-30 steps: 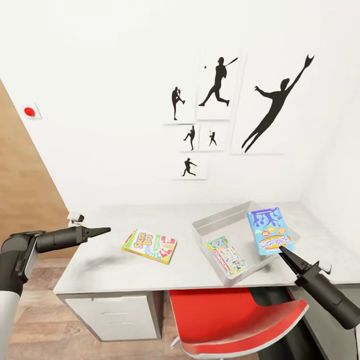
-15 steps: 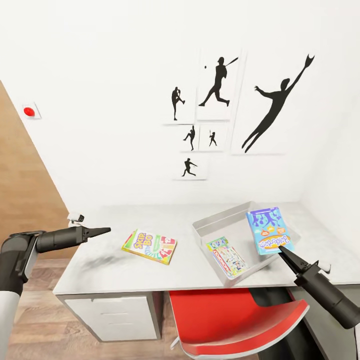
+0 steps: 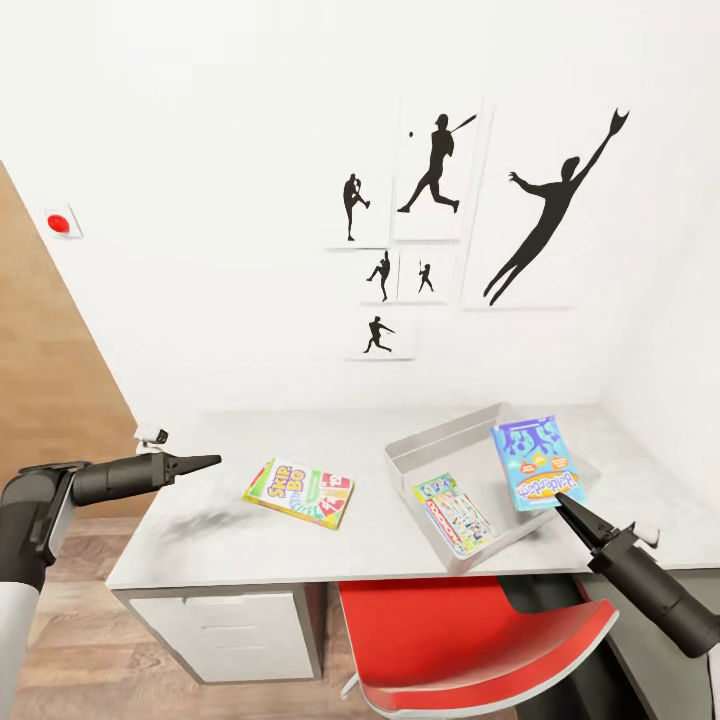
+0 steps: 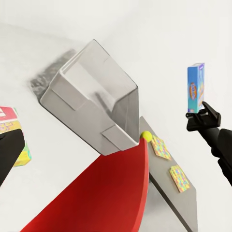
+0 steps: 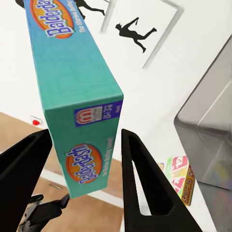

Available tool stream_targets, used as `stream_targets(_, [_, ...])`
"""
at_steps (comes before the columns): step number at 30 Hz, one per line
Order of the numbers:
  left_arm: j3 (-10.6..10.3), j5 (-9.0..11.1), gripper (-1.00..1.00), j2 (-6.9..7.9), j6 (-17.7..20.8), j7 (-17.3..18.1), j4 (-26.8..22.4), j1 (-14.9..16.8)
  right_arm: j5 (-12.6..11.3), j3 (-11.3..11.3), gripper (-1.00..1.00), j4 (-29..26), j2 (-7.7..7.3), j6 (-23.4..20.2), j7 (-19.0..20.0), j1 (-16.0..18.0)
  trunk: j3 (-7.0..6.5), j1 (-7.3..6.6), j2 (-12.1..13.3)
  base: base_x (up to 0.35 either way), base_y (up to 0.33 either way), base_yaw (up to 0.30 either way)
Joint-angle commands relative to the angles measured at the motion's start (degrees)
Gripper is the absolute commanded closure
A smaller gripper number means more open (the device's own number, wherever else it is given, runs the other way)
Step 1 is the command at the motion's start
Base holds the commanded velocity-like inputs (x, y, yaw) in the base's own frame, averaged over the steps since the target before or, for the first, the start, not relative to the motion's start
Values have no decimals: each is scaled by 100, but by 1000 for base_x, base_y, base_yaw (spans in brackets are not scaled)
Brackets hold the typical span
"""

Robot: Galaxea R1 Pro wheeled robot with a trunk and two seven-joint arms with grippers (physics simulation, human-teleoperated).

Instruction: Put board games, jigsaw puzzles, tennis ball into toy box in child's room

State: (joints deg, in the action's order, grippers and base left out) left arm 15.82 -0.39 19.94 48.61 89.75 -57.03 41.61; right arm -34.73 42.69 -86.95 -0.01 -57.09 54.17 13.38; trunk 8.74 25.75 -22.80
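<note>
The toy box (image 3: 440, 450) looks like smooth grey plastic with a faint sheen. The blue board game (image 3: 537, 462) is glossy printed cardboard. The counter (image 3: 200, 530) is matt grey.

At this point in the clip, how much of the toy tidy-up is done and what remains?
Done: one board game lies inside the toy box. In hand: the right gripper holds the blue board game above the box. Left: the yellow-green-red board game on the table, plus the tennis ball and two jigsaw puzzles on the darker lower section.
</note>
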Motion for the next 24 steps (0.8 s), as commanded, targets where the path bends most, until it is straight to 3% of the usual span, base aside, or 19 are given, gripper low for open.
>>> stream_targets(1, [0,-5,-100,1,61,25,-1,5,11,5,100,0,1,-21,-7,7,12,3,-12,0,0,0])
stream_targets(15, [0,-5,-100,-10,34,25,-1,5,5,-22,100,-5,9,-13,-196,7,12,3,-12,0,0,0])
stream_targets(24, [0,-5,-100,-16,26,25,-1,5,-27,-45,100,-5,1,-50,-923,7,12,3,-12,0,0,0])
